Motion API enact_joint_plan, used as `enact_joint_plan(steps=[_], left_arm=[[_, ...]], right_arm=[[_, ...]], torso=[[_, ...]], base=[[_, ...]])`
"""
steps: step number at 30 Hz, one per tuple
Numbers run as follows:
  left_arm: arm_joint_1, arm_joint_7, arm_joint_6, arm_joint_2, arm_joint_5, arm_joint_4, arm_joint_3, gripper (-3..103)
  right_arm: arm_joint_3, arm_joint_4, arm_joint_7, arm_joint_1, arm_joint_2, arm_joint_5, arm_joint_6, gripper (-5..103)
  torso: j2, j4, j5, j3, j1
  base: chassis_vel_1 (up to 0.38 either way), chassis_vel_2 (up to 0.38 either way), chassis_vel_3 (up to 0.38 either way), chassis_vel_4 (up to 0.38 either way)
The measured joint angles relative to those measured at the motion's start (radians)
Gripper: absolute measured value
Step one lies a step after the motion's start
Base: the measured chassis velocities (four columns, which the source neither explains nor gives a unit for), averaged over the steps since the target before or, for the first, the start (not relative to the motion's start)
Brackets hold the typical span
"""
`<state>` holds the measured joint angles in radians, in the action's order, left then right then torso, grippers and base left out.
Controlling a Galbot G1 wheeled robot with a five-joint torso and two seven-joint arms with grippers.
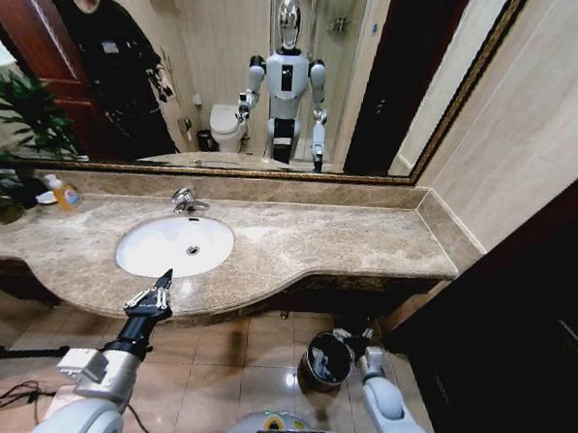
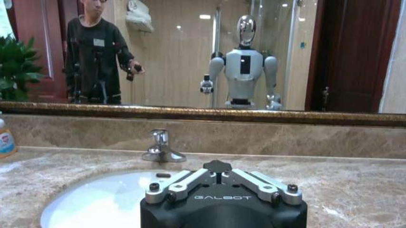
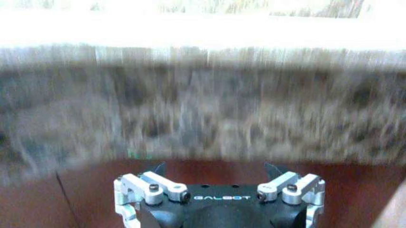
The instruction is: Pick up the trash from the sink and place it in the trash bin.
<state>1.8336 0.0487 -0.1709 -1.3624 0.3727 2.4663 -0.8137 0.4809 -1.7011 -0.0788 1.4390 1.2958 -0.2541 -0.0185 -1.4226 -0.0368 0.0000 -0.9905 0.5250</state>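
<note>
Nearest the head camera, at the lower left of the frame, the left gripper (image 1: 162,286) rises on its grey arm to the front edge of the beige-brown marble counter (image 1: 346,244), its black fingers brought together to a point with nothing between them. In the left wrist view the same gripper (image 2: 217,167) shows its jaws folded shut, aimed toward the chrome faucet (image 2: 162,147).

Just beyond the fingertips, left of centre in the head view, lies the white oval sink (image 1: 175,245); its bowl looks bare apart from the drain, and no trash can be made out in it. At the far left of the counter stands an orange-yellow bottle with a white cap (image 1: 64,194), well apart from the basin.

Lower right of centre in the head view, the small round dark metal trash bin with a shiny rim (image 1: 324,362) stands on the tiled floor (image 1: 253,346) below the counter's edge. The right gripper (image 1: 349,336) is at the bin's upper right rim; its jaws are open. In the right wrist view the right gripper (image 3: 214,167) has its two black fingertips standing clearly apart, open and empty, facing a blurred brown marble surface.
</note>
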Motion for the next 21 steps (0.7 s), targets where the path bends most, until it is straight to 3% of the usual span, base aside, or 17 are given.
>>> enact_joint_plan(steps=[10,21], left_arm=[[0.0,0.0,0.0,0.0,0.0,0.0,0.0,0],[0.0,0.0,0.0,0.0,0.0,0.0,0.0,0]], right_arm=[[0.053,-0.36,-0.069,0.044,-0.04,-0.068,-0.114,100],[0.169,-0.55,-0.067,0.079,-0.074,-0.133,-0.161,100]], torso=[[0.0,0.0,0.0,0.0,0.0],[0.0,0.0,0.0001,0.0,0.0]], base=[[0.0,0.0,0.0,0.0],[0.0,0.0,0.0,0.0]])
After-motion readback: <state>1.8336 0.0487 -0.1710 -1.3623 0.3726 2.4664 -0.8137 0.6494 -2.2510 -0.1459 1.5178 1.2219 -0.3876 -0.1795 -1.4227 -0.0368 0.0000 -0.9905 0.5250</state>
